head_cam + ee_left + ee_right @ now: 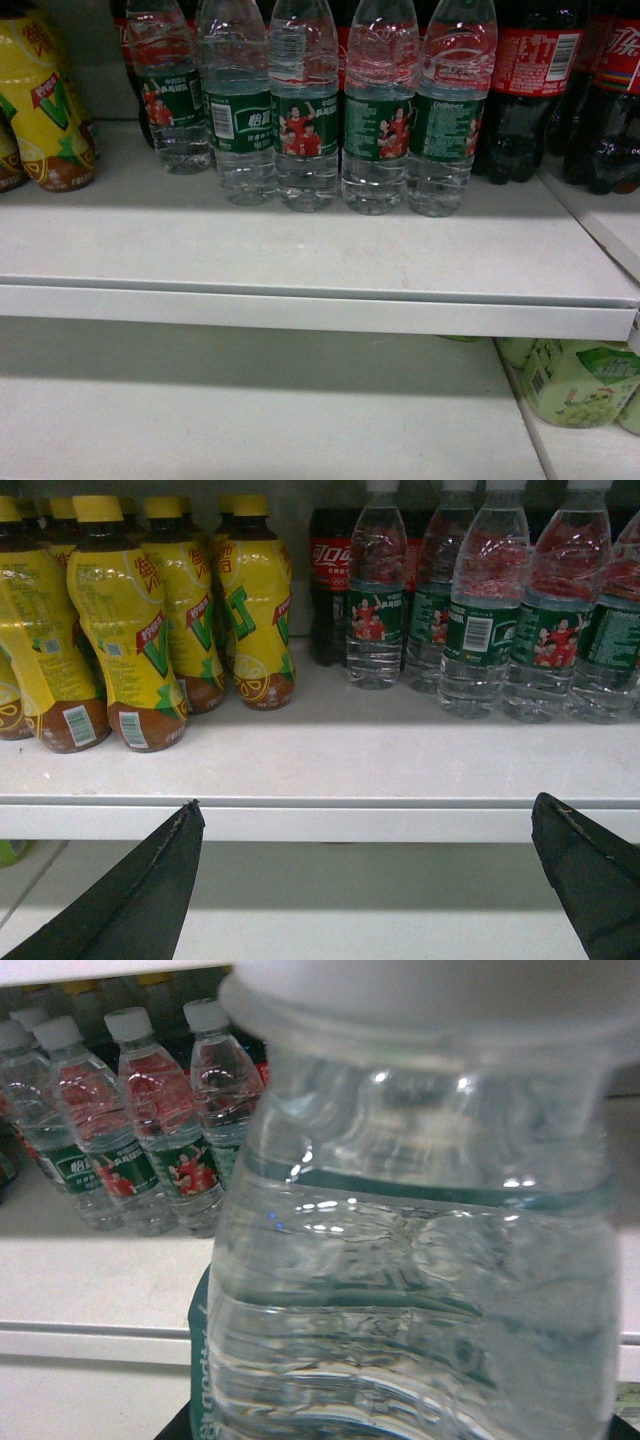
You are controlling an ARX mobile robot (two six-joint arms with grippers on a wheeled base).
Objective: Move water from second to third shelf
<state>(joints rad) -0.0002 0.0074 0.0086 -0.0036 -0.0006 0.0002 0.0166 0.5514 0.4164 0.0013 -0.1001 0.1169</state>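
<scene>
Right hand's grip is unseen, cannot tell, though a water bottle (420, 1260) fills its view; keep it upright, lowering clear of the shelf edge (90, 1345) ahead.

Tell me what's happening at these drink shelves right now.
The right wrist view is filled by a water bottle very close to that camera, apparently held in the right gripper, though its fingers are hidden. More water bottles stand in a row on the upper shelf, between yellow tea bottles and cola bottles. The left gripper hangs open and empty before the shelf edge.
</scene>
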